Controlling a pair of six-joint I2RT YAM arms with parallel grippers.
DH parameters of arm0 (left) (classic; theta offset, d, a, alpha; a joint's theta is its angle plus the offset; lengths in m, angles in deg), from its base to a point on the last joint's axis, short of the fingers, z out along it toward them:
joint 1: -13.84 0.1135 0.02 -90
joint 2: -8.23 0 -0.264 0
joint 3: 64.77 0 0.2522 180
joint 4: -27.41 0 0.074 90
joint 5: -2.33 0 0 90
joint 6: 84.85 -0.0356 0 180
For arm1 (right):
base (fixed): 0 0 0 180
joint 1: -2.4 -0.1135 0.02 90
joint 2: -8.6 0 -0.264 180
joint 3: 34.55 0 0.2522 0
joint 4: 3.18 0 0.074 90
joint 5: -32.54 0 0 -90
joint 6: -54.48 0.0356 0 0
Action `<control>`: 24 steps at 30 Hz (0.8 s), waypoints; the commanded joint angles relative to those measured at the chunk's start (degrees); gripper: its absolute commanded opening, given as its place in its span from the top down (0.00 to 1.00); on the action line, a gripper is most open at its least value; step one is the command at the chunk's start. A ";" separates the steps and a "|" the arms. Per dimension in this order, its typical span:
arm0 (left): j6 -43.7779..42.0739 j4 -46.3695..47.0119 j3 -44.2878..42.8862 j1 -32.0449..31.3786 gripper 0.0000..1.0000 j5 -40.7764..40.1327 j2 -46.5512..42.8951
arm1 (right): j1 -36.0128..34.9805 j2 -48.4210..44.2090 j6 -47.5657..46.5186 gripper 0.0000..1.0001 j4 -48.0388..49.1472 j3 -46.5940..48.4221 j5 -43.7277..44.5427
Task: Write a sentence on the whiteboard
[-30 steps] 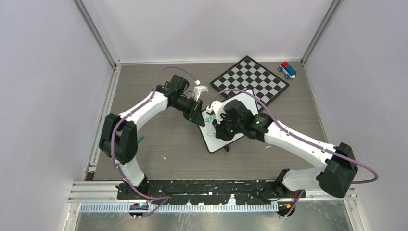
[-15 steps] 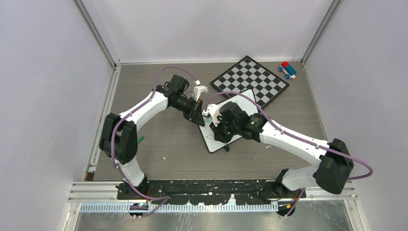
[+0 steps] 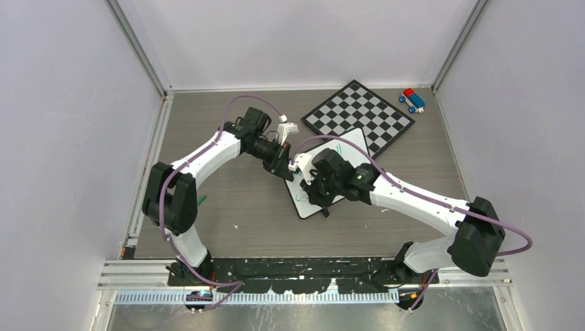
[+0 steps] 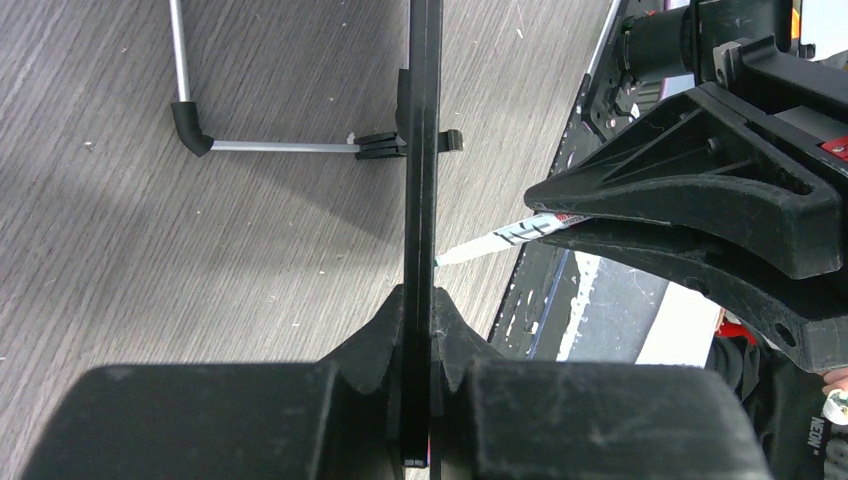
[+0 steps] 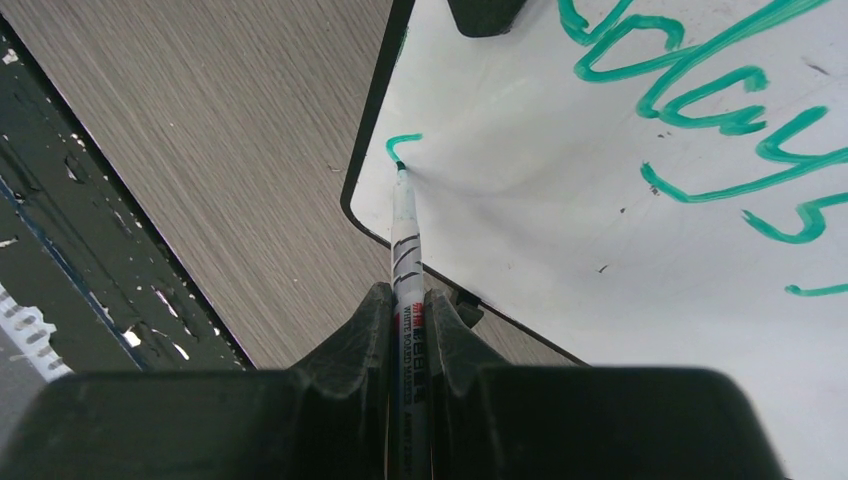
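My left pincer (image 4: 420, 300) pinches the whiteboard (image 5: 560, 240) by its edge, mid-table toward the far edge. My right pincer (image 5: 408, 305) clamps the marker (image 5: 404, 230), tip touching the board near a corner. I judge I'm starting the second line of the sentence (image 5: 700, 110), and the next move calls for light, even strokes.

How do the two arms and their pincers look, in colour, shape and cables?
The left arm and right arm have white shells and black joint housings, each with a purple cable. The left pincer and right pincer are matte black with thick, wedge-shaped fingers.
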 commanded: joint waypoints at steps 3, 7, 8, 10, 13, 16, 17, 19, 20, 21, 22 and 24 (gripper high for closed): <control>-0.15 0.23 -0.35 0.20 1.00 -2.33 -0.25 | 0.20 -1.49 -0.67 1.00 3.10 1.59 6.54; -0.24 0.22 -0.23 0.20 1.00 -2.55 -0.44 | 0.18 -1.78 0.01 1.00 4.65 1.57 8.96; -0.26 0.20 -0.18 0.20 1.00 -2.54 -0.45 | 0.20 -1.79 0.17 1.00 4.90 1.66 9.33; -0.25 0.28 -0.15 0.20 1.00 -2.56 -0.50 | 0.21 -1.86 0.36 1.00 5.26 1.89 9.88; -0.25 0.25 -0.26 0.20 1.00 -2.45 -0.49 | 0.25 -2.02 0.72 1.00 5.65 2.11 9.50; -0.26 0.24 -0.18 0.20 1.00 -2.45 -0.42 | 0.19 -1.75 1.16 1.00 5.68 2.27 8.50; -0.26 0.28 -0.16 0.18 1.00 -2.45 -0.35 | 0.15 -1.63 1.27 1.00 5.63 2.29 8.39; -0.26 0.32 -0.17 0.20 1.00 -2.37 -0.40 | 0.13 -1.64 1.46 1.00 5.92 2.30 8.25; -0.26 0.38 -0.20 0.16 1.00 -2.36 -0.42 | 0.15 -1.75 1.59 1.00 6.12 2.30 8.22; -0.26 0.39 -0.20 0.19 1.00 -2.36 -0.42 | 0.17 -1.84 1.70 1.00 6.39 2.30 8.28; -0.30 0.33 -0.20 0.20 1.00 -2.36 -0.35 | 0.19 -1.94 1.81 1.00 6.65 2.34 8.38; -0.25 0.37 -0.22 0.20 1.00 -2.41 -0.41 | 0.16 -1.96 1.97 1.00 6.80 2.50 8.22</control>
